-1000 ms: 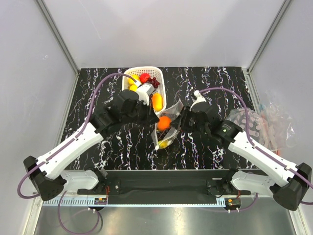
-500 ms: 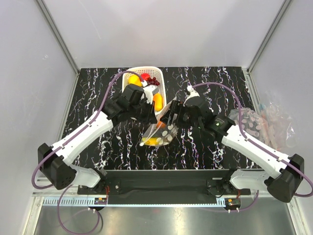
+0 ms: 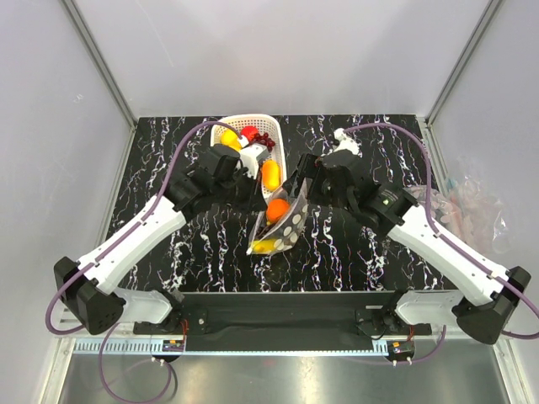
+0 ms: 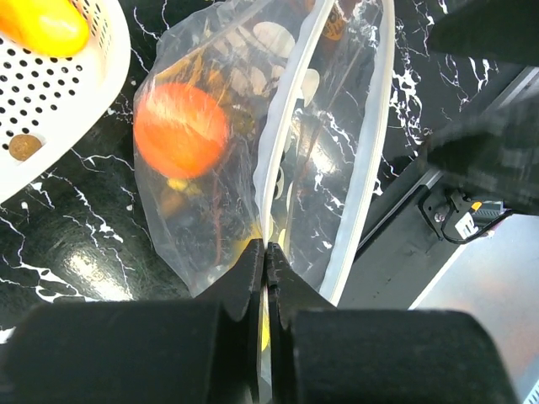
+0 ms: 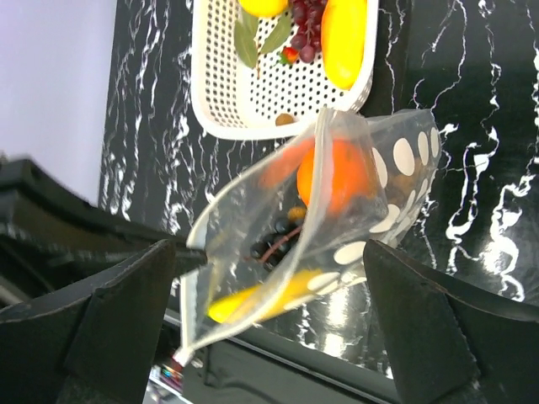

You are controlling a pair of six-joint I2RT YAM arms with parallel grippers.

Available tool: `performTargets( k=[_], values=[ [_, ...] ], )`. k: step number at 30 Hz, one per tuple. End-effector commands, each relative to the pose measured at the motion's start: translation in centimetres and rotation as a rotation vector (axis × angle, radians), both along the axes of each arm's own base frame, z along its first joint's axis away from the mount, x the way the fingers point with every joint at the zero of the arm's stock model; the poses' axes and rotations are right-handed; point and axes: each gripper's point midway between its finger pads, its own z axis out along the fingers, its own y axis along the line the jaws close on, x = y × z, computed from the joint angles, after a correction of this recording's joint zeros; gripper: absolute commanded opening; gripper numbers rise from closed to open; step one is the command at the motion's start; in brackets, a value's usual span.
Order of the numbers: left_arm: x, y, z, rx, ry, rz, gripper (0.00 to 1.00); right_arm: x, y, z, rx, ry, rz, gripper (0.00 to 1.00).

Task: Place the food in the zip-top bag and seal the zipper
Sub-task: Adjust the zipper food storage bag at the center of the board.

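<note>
A clear zip-top bag [image 3: 285, 225] with white dots hangs tilted over the dark table, its mouth gaping. Inside lie an orange [image 3: 278, 209], a yellow banana [image 3: 265, 246] and dark grapes [image 5: 280, 236]. My left gripper [image 4: 267, 247] is shut on one zipper rim of the bag [image 4: 278, 160], beside the orange [image 4: 181, 130]. My right gripper [image 5: 271, 252] stands wide open, its fingers [image 5: 126, 311] apart on either side of the bag [image 5: 253, 219], not touching it. In the white basket [image 3: 253, 120] remain lemons [image 3: 229, 137], a strawberry [image 3: 249, 133] and purple grapes [image 3: 265, 139].
The white lattice basket [image 5: 227, 101] sits just behind the bag, with a long yellow fruit [image 5: 345, 34] at its near edge. A pile of spare clear bags [image 3: 459, 206] lies off the table's right side. The black front rail [image 3: 278, 307] runs below the bag.
My right gripper has opened wide and let go of the bag, drawing back a little. The left gripper still holds the rim, and the bag has swung so that the orange shows.
</note>
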Motion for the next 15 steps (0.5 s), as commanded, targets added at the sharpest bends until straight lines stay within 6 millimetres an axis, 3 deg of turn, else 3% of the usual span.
performTargets(
  k=[1,6,8,15],
  values=[
    [0.0,-0.3,2.7,-0.061,-0.085,-0.025,0.02,1.1,-0.8,-0.1,0.025,0.068,-0.157,1.00],
    [-0.2,-0.9,2.8,-0.076,-0.075,-0.047,0.03,1.6,0.3,-1.0,0.091,0.143,-0.218,1.00],
    [-0.2,-1.1,2.7,-0.077,-0.076,-0.052,0.04,1.9,-0.4,-1.3,0.094,0.160,-0.292,0.99],
    [-0.8,-2.2,2.4,-0.087,-0.070,-0.076,0.16,2.8,0.8,-1.7,0.143,0.179,-0.318,0.91]
  ],
)
